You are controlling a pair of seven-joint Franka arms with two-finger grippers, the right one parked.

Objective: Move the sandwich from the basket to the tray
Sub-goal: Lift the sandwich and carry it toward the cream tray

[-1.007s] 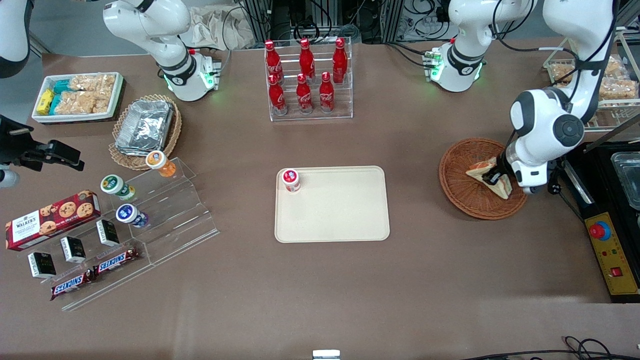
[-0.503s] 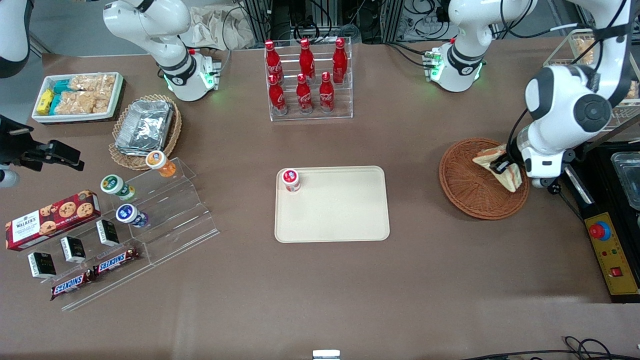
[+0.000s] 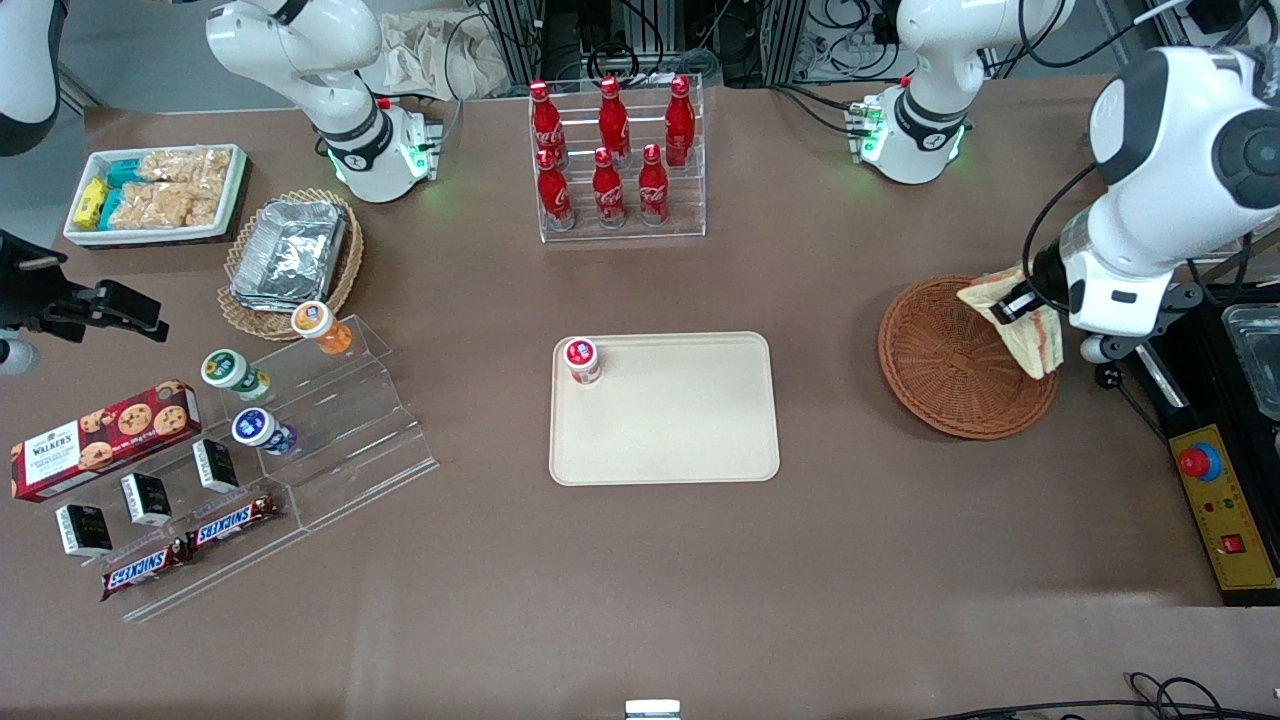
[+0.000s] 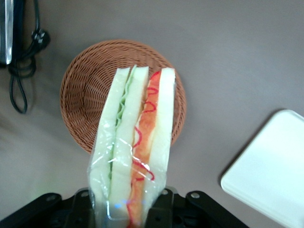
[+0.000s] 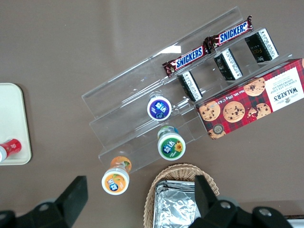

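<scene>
My left gripper (image 3: 1020, 305) is shut on the wrapped sandwich (image 3: 1018, 318) and holds it in the air above the edge of the reddish-brown basket (image 3: 940, 365) toward the working arm's end of the table. In the left wrist view the sandwich (image 4: 135, 142) stands on edge between my black fingers (image 4: 164, 209), its green, orange and red filling showing. The basket (image 4: 88, 95) lies below it with nothing in it. The cream tray (image 3: 680, 420) lies mid-table; a corner of it shows in the left wrist view (image 4: 270, 171).
A small red-capped cup (image 3: 582, 360) stands on the tray's corner. A clear rack of red bottles (image 3: 612, 160) stands farther from the front camera than the tray. A black and yellow control box (image 3: 1225, 500) sits beside the basket. Snack displays (image 3: 250, 450) fill the parked arm's end.
My gripper has risen with the sandwich, lifting it out of the basket and a little farther from the front camera. The basket now holds nothing.
</scene>
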